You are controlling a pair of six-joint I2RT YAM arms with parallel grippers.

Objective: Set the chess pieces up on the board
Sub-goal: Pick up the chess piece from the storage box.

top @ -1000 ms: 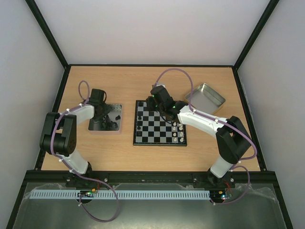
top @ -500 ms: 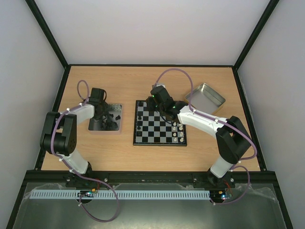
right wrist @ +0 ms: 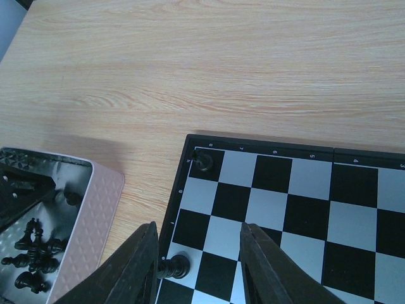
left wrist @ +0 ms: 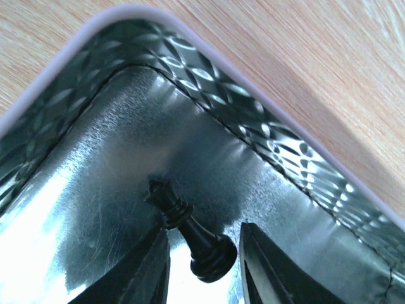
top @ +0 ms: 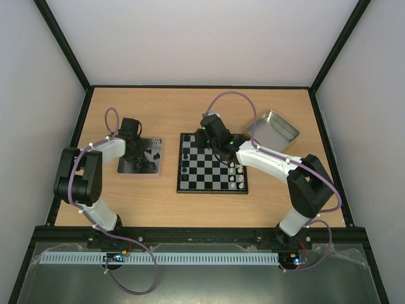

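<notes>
My left gripper (left wrist: 204, 266) is open inside the left metal tray (left wrist: 278, 164), low over its floor. A black chess piece (left wrist: 190, 231) lies tilted between the fingers, with a gap still on its left side. Other black pieces (top: 147, 156) lie in this tray (top: 158, 143). My right gripper (right wrist: 199, 266) is open and empty above the far left part of the board (right wrist: 297, 209). One black piece (right wrist: 204, 161) stands on the corner square and another (right wrist: 172, 267) sits by my left finger. In the top view the board (top: 212, 166) has black pieces (top: 185, 158) along its left side.
Pale silvery pieces (top: 236, 177) stand on the board's right side. A second shiny metal tray (top: 273, 128) lies on the wooden table to the right of the board, behind my right arm. The left tray's pink outer wall (right wrist: 88, 221) shows in the right wrist view.
</notes>
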